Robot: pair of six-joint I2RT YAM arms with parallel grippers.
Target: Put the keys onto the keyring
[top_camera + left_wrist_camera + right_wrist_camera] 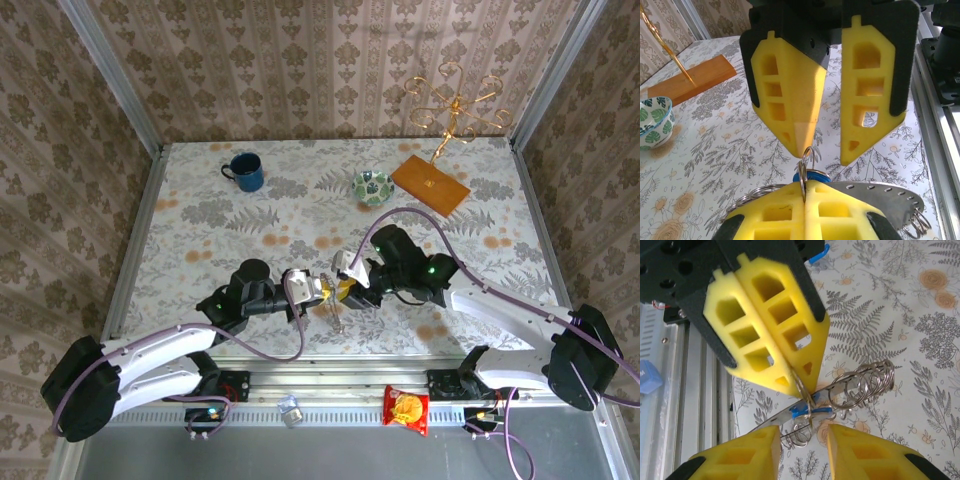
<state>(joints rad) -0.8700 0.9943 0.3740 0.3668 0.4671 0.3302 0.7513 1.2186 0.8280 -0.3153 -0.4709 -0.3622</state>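
**Left hand [805,192] clamped on a split ring [804,167]; right hand [827,152] partly open, holding nothing.**
The blue key [812,176] sits just behind that split ring, against the flat keyring [890,197], apparently above the tabletop [715,150]. Hazard: the thin split ring slips from the left hand's grip, or the right hand closes askew and knocks the keyring loose.

Dull grey metal keyring [890,197]; smooth blue plastic heads on keys [812,176]; matt yellow plastic fingers [785,100] on right claw [825,155].

top: high from near edge, whole table [200,215] | wrists: very close, seemingly opposed | shared: fingers [785,100]
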